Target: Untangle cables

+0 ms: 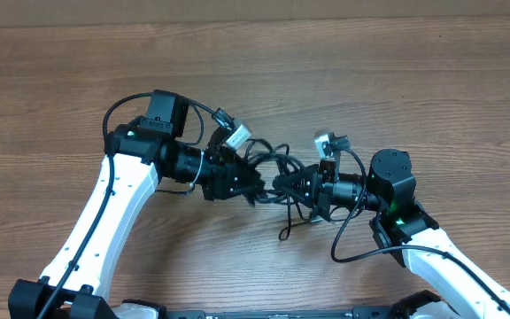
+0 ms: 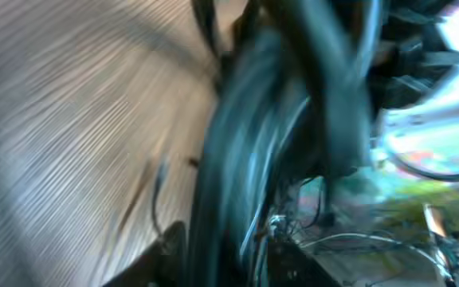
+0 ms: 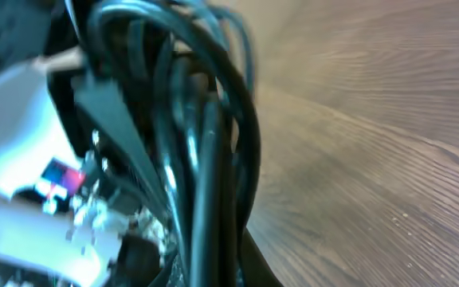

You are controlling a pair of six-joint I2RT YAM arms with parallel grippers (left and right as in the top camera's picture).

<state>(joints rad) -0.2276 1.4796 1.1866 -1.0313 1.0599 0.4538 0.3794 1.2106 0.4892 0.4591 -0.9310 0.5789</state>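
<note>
Since the right gripper [image 1: 290, 188] is closed on the cables [image 1: 277, 167], which are bunched between the two grippers over the table [image 1: 432, 80], any pull is carried straight into the tangle. Whether the left gripper [image 1: 251, 184] is open or gripping cannot be told, since its wrist view is blurred. If strands were released there mid-pull, the bundle could be tightened or dragged sideways rather than separated.

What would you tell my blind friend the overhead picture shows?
Two white robot arms meet over a wooden table, the left end effector and right end effector both in a tangle of black cables.
</note>
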